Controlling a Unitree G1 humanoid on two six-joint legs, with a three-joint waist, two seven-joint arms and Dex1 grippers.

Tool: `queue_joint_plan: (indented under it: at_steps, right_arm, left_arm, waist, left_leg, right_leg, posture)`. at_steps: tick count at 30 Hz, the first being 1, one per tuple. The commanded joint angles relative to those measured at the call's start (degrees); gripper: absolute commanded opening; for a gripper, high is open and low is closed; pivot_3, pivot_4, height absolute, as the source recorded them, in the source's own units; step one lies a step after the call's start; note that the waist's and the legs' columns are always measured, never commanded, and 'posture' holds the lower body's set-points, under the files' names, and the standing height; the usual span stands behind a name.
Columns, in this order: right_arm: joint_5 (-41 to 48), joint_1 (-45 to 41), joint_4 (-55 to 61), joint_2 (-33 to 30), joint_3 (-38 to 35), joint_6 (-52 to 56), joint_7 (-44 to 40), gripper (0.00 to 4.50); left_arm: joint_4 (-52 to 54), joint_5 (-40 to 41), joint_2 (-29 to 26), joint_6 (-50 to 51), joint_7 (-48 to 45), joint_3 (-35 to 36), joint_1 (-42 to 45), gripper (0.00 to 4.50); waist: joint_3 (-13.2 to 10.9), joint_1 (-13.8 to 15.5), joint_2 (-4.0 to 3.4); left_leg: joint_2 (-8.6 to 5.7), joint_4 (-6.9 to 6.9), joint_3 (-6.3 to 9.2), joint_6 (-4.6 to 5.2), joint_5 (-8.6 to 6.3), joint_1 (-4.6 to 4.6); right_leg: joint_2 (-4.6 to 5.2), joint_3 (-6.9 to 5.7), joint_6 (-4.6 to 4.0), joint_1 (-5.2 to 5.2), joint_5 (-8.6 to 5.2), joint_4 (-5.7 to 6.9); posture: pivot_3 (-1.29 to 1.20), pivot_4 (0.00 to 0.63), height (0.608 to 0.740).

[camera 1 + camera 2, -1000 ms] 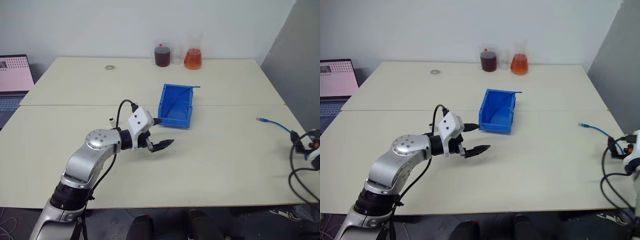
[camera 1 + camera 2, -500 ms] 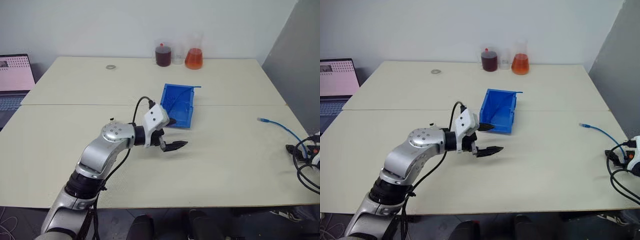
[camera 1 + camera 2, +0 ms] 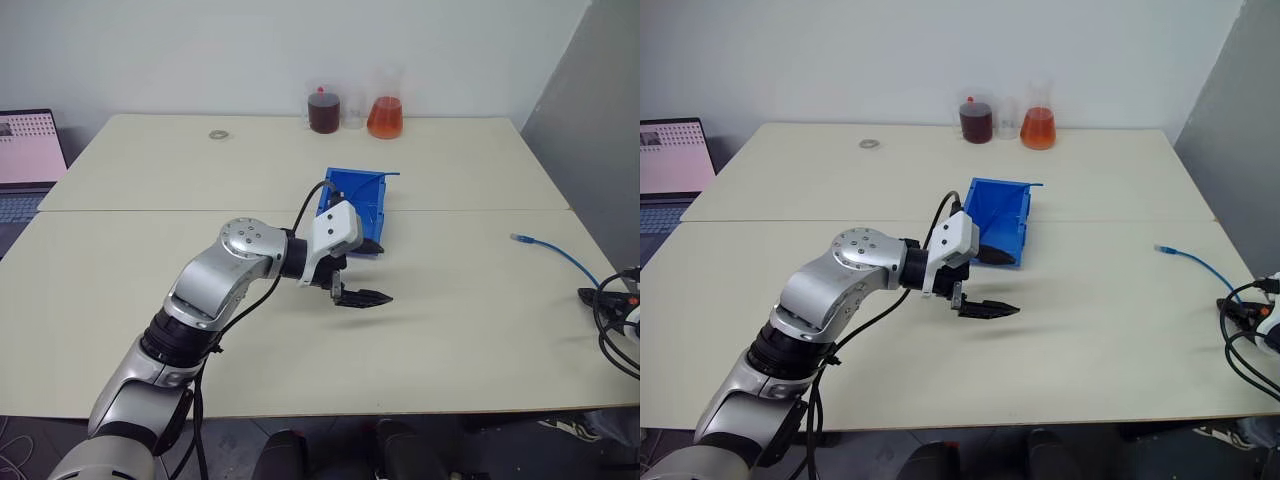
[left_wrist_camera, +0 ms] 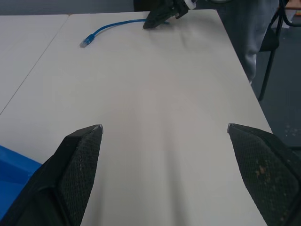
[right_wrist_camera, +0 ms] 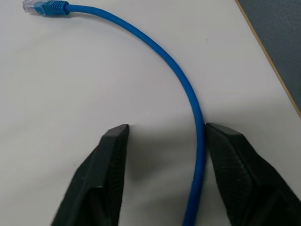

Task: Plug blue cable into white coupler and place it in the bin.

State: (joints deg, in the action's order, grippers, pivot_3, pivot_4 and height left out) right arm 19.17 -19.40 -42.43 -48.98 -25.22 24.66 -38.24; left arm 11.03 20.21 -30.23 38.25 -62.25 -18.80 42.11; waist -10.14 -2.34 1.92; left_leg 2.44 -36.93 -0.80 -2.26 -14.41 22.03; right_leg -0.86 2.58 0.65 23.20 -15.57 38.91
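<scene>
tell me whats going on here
A two-armed robot works at a table. Its right gripper straddles the blue cable near the table's right edge, jaws partly open, with the cable against one finger. The left gripper hovers open in front of the blue bin, holding nothing.

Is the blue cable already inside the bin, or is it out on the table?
Out. The blue cable lies flat on the table, far to the right of the bin.
</scene>
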Motion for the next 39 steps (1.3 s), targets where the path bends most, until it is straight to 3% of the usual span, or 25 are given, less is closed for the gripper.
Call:
queue_joint_plan:
  at_steps: [1, 7, 12, 19, 27, 36, 39]
  right_arm:
    - [2.47, 2.15, 5.16, 0.44, -1.72, -0.01, -2.74, 1.43]
    - [5.97, 7.0, 14.41, 0.4, -2.82, 2.9, -6.36, 0.06]
    - [5.75, 8.55, 18.33, 1.48, -1.53, 5.35, -4.44, 0.03]
    - [8.79, 7.54, 22.45, 3.12, -5.76, 4.61, -2.55, 0.03]
    - [6.0, 3.66, 20.53, 4.0, -2.78, 2.49, -0.05, 1.86]
    - [-1.06, -8.33, -1.6, 1.8, 2.74, -4.34, 0.55, 4.0]
    - [-3.68, -11.33, -7.87, 1.5, 4.31, -8.2, 1.32, 4.0]
  left_arm:
    - [0.59, -0.15, 0.01, -1.11, -0.54, 0.26, 1.11, 4.5]
    - [0.68, -0.51, -0.27, -1.17, -0.26, 0.52, 0.3, 4.5]
    - [0.1, -0.85, 0.44, -1.65, 0.3, 0.31, 0.1, 4.5]
    - [-0.25, -1.24, 0.56, -2.4, 0.33, 0.33, -0.4, 4.5]
    - [-0.53, -1.64, 1.01, -2.89, 0.42, 0.03, -0.58, 4.5]
    - [-1.02, -2.08, 1.75, -3.66, 0.67, 0.08, -0.57, 4.5]
    - [-1.04, -2.32, 1.91, -3.87, 0.81, 0.17, -0.66, 4.5]
  waist:
    - [0.0, -0.05, 0.0]
    - [0.0, -0.04, -0.05]
    - [0.0, -0.01, -0.05]
    - [-0.01, 0.01, -0.06]
    - [0.0, 0.02, -0.06]
    - [-0.01, 0.07, -0.06]
    - [-0.01, -0.04, -0.06]
  left_leg:
    - [0.0, 0.0, 0.01, 0.0, 0.0, 0.0]
    - [-0.01, 0.0, 0.0, 0.0, 0.0, 0.01]
    - [-0.02, -0.01, 0.02, 0.0, 0.0, 0.02]
    - [-0.02, -0.01, 0.02, 0.0, 0.0, 0.02]
    - [-0.02, 0.0, 0.02, 0.0, 0.0, 0.02]
    - [-0.04, 0.0, -0.01, 0.0, 0.0, 0.04]
    - [-0.05, -0.01, -0.06, 0.0, 0.0, 0.04]
  right_leg:
    - [0.0, 0.0, 0.0, 0.0, 0.0, 0.0]
    - [0.02, 0.01, 0.01, 0.01, 0.0, 0.0]
    - [0.02, 0.0, 0.01, 0.01, 0.0, 0.0]
    - [0.02, 0.0, 0.01, 0.01, 0.0, 0.0]
    - [0.02, 0.0, 0.01, 0.01, 0.0, 0.01]
    - [0.02, 0.03, 0.01, 0.03, 0.01, 0.0]
    - [0.04, 0.08, 0.02, 0.03, 0.01, -0.01]
  posture:
    - [0.0, 0.15, 0.74]
    - [0.0, 0.15, 0.74]
    - [0.0, 0.15, 0.74]
    - [0.0, 0.15, 0.74]
    - [0.0, 0.15, 0.74]
    - [0.0, 0.15, 0.74]
    - [0.0, 0.15, 0.74]
